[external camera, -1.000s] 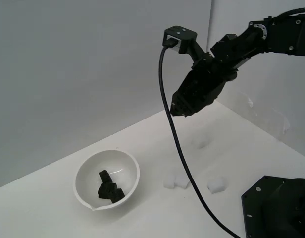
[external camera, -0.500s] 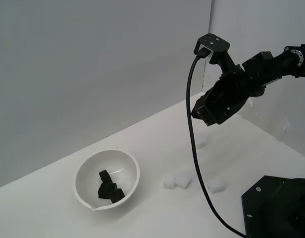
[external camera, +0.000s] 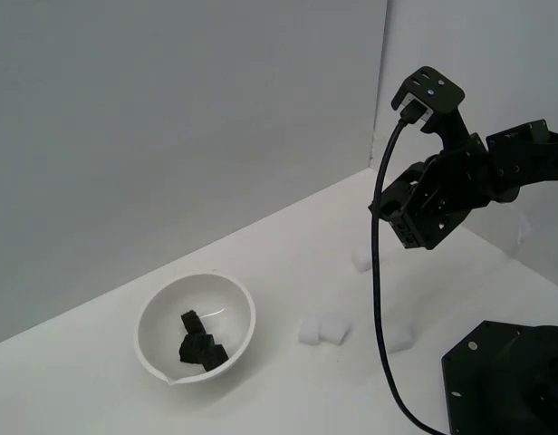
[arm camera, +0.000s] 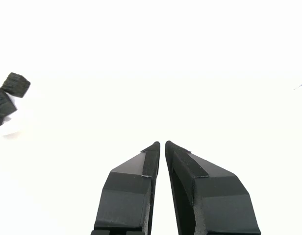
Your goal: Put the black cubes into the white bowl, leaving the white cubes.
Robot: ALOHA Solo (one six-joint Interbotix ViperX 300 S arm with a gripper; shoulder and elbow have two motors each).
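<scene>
Black cubes in white bowl, well apart from hand.

There are 3 black cubes, all inside the 1 white bowl. 4 white cubes sit on the table, 2 of them touching.

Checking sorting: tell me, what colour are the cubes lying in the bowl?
Black cubes, matte, inside the white bowl; clearest in the exterior view.
</scene>
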